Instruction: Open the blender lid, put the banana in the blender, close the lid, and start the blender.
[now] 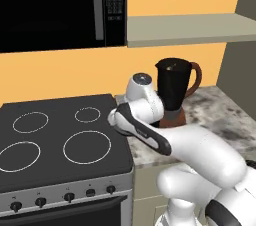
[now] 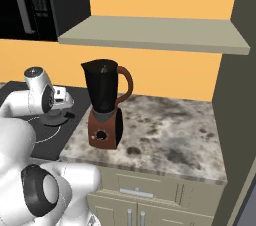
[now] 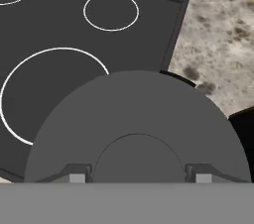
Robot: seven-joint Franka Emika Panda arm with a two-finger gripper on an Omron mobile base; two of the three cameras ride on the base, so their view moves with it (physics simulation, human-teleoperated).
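Blender (image 2: 104,110) stands on the speckled counter (image 2: 165,135) just right of the stove (image 1: 55,137), its jar top uncovered. Gripper (image 3: 136,177) is pinched on the blender lid (image 3: 136,129), one fingertip (image 3: 77,176) at each side of the central knob, holding it above the stove's right edge near the counter.

Nothing can be read in these pictures. The microwave's control panel (image 1: 115,0) carries rows of small pale key markings, too blurred to make out as letters or numbers. The stove knobs (image 1: 68,197) and the blender base (image 2: 105,130) show no legible label or brand.
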